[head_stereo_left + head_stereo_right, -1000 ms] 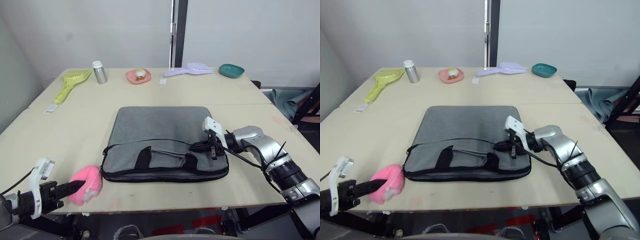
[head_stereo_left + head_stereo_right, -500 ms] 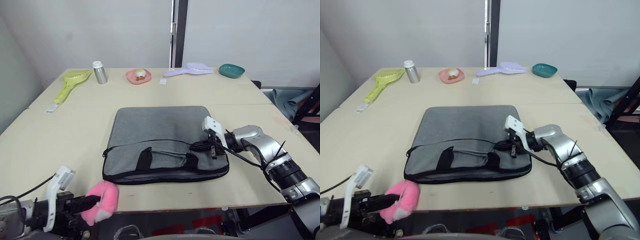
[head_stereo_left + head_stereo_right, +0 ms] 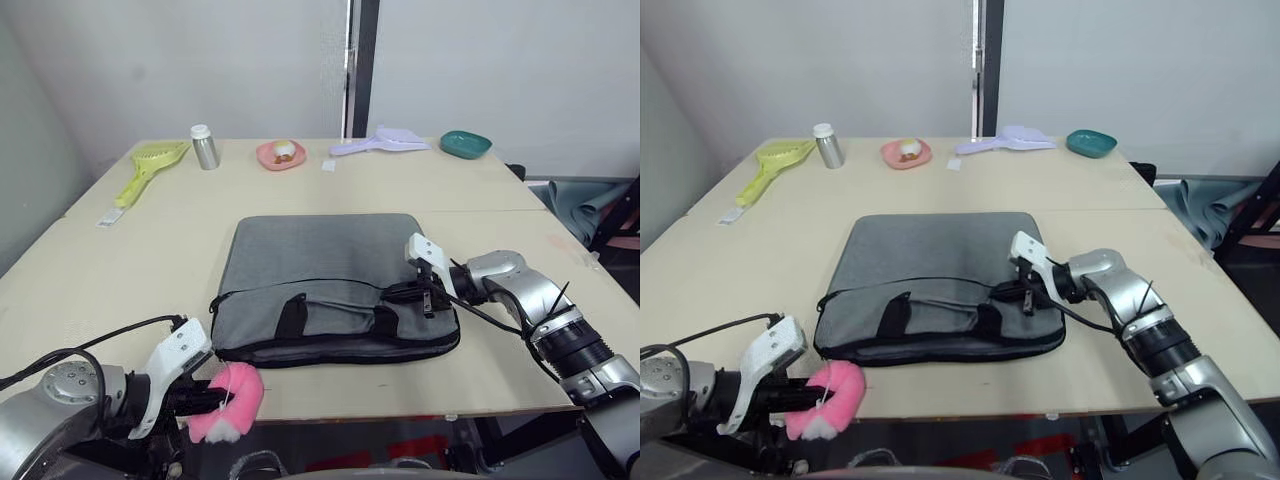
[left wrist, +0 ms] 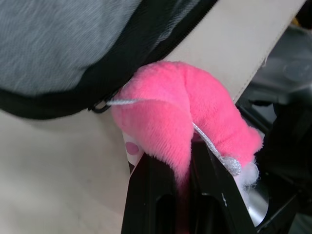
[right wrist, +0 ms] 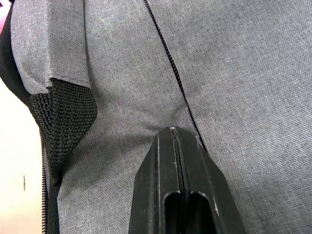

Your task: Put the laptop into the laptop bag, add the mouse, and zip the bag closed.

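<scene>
The grey laptop bag [image 3: 330, 270] lies flat in the middle of the table, its black handles [image 3: 290, 315] toward the front edge. My left gripper [image 3: 208, 398] is shut on a pink plush toy [image 4: 165, 112] just off the bag's front left corner, at the table's front edge. A grey cord [image 4: 127, 101] ties the plush to the bag's zipper pull [image 4: 99, 106]. My right gripper [image 3: 392, 293] is shut, its tips resting on the bag's fabric beside the right handle. The laptop and the mouse are out of view.
Along the far edge stand a yellow-green scoop [image 3: 145, 170], a metal bottle [image 3: 205, 147], a pink dish [image 3: 280, 153], a lilac scoop [image 3: 385, 140] and a teal bowl [image 3: 466, 144]. A white label [image 3: 110, 215] lies at the left.
My left gripper has carried the pink plush rightward along the table's front edge, from the front left corner to the bag's front left corner. The right gripper has stayed on the bag.
</scene>
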`<state>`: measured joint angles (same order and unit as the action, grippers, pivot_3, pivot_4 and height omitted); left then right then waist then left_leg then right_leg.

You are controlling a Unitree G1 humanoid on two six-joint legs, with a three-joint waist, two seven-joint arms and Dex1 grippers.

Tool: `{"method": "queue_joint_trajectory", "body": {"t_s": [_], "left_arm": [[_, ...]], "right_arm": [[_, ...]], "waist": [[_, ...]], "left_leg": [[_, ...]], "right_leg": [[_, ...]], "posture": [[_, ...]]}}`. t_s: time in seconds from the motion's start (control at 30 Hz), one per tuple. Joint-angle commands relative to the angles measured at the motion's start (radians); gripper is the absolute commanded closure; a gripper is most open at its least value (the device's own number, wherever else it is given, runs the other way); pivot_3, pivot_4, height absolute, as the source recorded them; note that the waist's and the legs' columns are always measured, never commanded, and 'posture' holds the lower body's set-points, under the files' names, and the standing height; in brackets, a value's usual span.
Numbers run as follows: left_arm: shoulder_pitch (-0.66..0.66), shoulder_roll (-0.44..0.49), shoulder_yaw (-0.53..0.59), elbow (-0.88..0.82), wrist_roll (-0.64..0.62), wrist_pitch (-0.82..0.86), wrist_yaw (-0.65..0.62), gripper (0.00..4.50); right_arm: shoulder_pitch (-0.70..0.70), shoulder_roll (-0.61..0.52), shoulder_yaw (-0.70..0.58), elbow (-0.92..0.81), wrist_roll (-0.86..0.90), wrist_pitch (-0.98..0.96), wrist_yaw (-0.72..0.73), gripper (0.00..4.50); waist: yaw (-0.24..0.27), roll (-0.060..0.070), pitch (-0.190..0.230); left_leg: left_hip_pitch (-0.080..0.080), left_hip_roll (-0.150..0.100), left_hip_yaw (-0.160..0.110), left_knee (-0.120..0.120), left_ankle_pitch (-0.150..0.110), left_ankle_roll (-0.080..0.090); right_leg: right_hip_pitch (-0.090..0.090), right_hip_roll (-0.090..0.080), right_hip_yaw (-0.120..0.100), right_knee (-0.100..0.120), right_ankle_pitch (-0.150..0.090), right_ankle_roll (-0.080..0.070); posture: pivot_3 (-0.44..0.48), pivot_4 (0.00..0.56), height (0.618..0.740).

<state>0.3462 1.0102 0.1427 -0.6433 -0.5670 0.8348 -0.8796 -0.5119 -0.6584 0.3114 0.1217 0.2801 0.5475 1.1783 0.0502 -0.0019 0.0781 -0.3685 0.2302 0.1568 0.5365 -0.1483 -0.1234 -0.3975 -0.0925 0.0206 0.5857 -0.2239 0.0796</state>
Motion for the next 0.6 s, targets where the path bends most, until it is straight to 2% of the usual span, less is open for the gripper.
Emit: {"method": "queue_joint_trajectory", "body": {"t_s": [0.03, 0.17, 0.27, 0.4, 0.53, 0.6], "left_arm": [[-0.08, 0.013, -0.143, 0.011, 0.056, -0.055, -0.055, 4.46], [-0.149, 0.018, -0.204, 0.045, 0.08, -0.118, -0.125, 4.46], [-0.148, 0.049, -0.223, 0.039, 0.096, -0.21, -0.216, 4.46], [-0.201, 0.038, -0.265, 0.088, 0.156, -0.324, -0.269, 4.46], [-0.332, -0.065, -0.343, 0.14, 0.195, -0.382, -0.271, 4.46], [-0.359, -0.086, -0.379, 0.17, 0.226, -0.433, -0.303, 4.46]], "right_arm": [[0.039, -0.002, 0.061, 0.069, -0.071, 0.05, -0.021, 4.5], [0.04, -0.013, 0.058, 0.059, -0.071, 0.057, -0.018, 4.5], [0.04, -0.025, 0.053, 0.052, -0.068, 0.061, -0.01, 4.5], [0.034, -0.035, 0.053, 0.054, -0.071, 0.064, -0.002, 4.5], [0.031, -0.05, 0.055, 0.042, -0.069, 0.07, 0.009, 4.5], [0.03, -0.059, 0.056, 0.036, -0.068, 0.076, 0.014, 4.5]], "waist": [[0.0, -0.001, 0.001], [-0.001, -0.001, 0.001], [-0.001, -0.004, 0.003], [0.0, -0.007, 0.005], [0.007, -0.007, 0.006], [0.007, -0.01, 0.007]], "left_leg": [[0.0, 0.0, 0.0, 0.0, 0.0, 0.0], [0.0, 0.0, 0.001, 0.0, 0.0, 0.0], [0.0, 0.0, 0.002, 0.0, 0.0, 0.0], [-0.001, 0.001, 0.002, 0.0, 0.0, 0.0], [-0.001, 0.001, 0.003, 0.0, 0.0, 0.0], [0.0, 0.001, 0.003, 0.001, 0.0, 0.0]], "right_leg": [[0.0, 0.0, 0.0, 0.0, 0.0, 0.0], [0.0, 0.001, 0.001, 0.001, 0.008, -0.014], [-0.001, 0.001, 0.001, 0.001, 0.008, -0.014], [-0.001, 0.001, 0.001, 0.0, 0.009, -0.014], [-0.001, 0.001, 0.001, 0.001, 0.009, -0.015], [-0.002, 0.001, 0.002, 0.002, 0.01, -0.016]], "posture": [[0.0, 0.15, 0.74], [0.0, 0.15, 0.74], [0.0, 0.15, 0.74], [0.0, 0.15, 0.74], [0.0, 0.15, 0.74], [0.0, 0.15, 0.74]]}}
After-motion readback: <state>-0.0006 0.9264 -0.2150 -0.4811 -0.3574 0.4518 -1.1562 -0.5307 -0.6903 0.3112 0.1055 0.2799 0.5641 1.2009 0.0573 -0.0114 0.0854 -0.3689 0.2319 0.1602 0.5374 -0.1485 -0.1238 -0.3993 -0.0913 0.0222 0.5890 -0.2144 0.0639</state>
